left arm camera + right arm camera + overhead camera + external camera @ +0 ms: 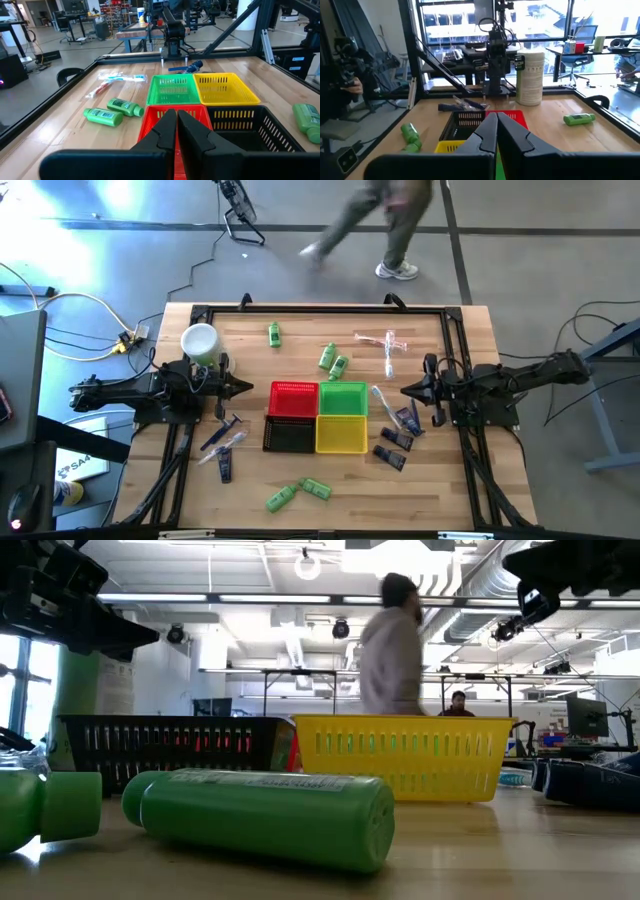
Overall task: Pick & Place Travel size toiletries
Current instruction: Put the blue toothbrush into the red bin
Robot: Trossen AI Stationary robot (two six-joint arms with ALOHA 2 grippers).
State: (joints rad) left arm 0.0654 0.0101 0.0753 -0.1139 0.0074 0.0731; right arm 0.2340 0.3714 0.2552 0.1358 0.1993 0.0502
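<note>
Landmark: 2x2 block of small plastic baskets, red (294, 397), green (343, 398), black (290, 435), yellow (341, 434), mid-table. Left gripper (243, 388) hovers just left of red basket, jaws pressed together, holding nothing. Right gripper (410, 391) just right of green basket, jaws likewise closed, empty. Travel toiletries lie scattered round the block: green mini bottles (333, 360) behind it, more (298, 494) in front; dark tubes (398, 440) to right; toothbrush sticks (222, 442) to left. White round canister (199, 340) at far left of block.
</note>
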